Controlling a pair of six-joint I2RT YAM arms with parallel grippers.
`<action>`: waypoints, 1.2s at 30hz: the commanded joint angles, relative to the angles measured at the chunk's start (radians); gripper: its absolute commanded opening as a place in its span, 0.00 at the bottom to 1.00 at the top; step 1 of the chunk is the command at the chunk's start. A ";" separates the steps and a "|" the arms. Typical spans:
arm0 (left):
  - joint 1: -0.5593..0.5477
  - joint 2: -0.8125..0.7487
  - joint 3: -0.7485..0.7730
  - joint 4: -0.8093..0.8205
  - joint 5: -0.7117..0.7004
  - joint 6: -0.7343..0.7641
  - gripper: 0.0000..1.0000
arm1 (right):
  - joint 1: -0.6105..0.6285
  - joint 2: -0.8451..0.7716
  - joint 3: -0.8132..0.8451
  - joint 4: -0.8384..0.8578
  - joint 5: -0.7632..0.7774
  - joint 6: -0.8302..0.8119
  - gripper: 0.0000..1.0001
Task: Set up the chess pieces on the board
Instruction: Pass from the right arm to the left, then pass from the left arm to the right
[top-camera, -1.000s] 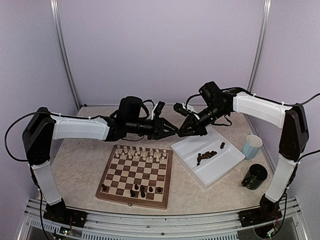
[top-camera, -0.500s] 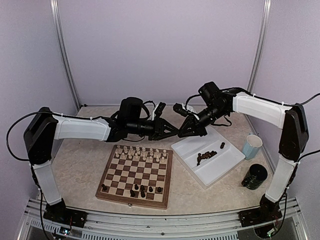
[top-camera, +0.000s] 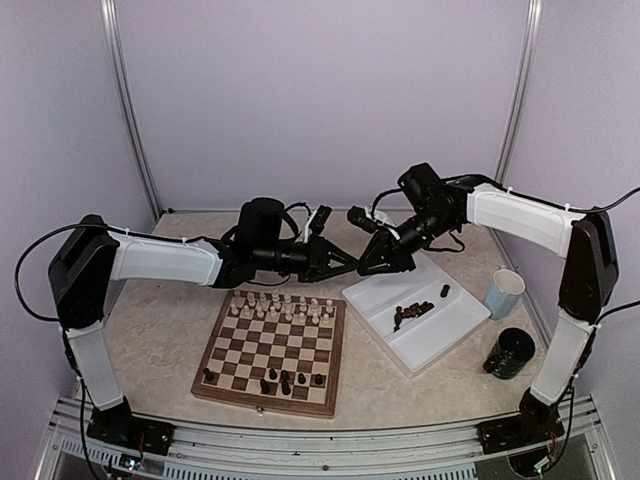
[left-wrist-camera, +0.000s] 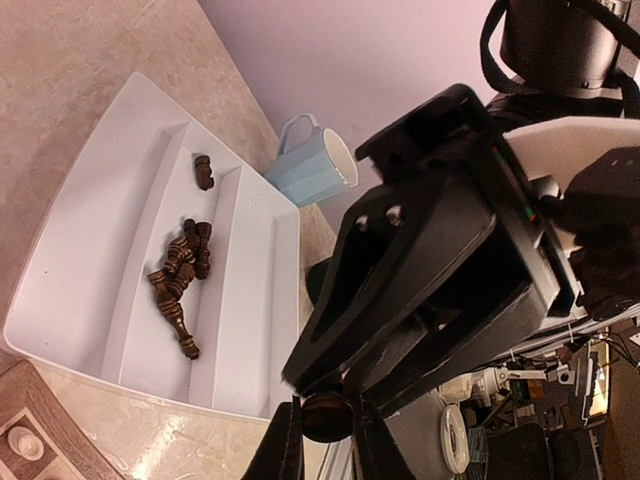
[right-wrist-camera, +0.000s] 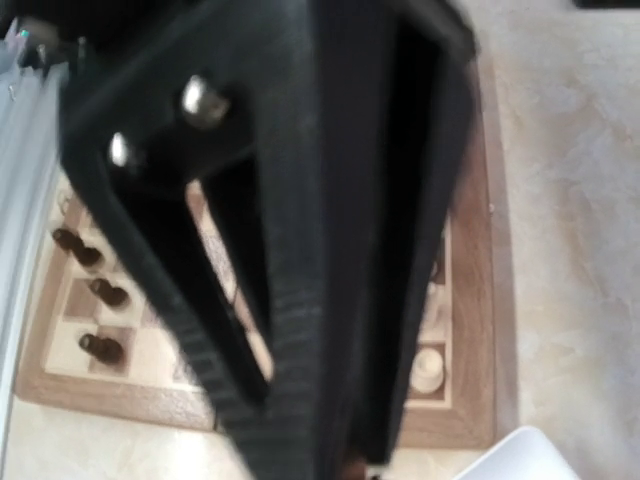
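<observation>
Dark-brown and tiny, one chess piece (left-wrist-camera: 325, 416) sits pinched in the closed jaws of the left gripper (top-camera: 350, 266). That gripper meets the right gripper (top-camera: 366, 268) tip to tip in the air, just beyond the far right corner of the board (top-camera: 262, 345) and left of the white tray (top-camera: 445, 335). This looks like a handover. The spare dark pieces (top-camera: 410, 313) lie in the tray on the right arm's side, while the board sits to the left, so the piece is probably passing across to be stood on the near rows. Only a few dark men (top-camera: 285, 380) stand there, opposite the cream pieces (top-camera: 280, 305) on the far rows. Whether the right jaws still pinch the piece or have let go cannot be told, as their tips crowd it and the right wrist view is blurred. Compared with a second ago, the left jaws have narrowed visibly, while the meeting point, board and tray look unchanged.
</observation>
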 joint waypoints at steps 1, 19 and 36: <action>0.001 -0.068 -0.032 0.023 -0.108 0.051 0.10 | -0.095 -0.099 0.027 0.058 -0.147 0.101 0.28; -0.041 -0.068 -0.108 0.421 -0.342 -0.044 0.10 | -0.174 -0.013 -0.188 0.845 -0.586 1.090 0.36; -0.054 -0.011 -0.069 0.446 -0.307 -0.075 0.10 | -0.143 0.005 -0.206 0.920 -0.580 1.136 0.28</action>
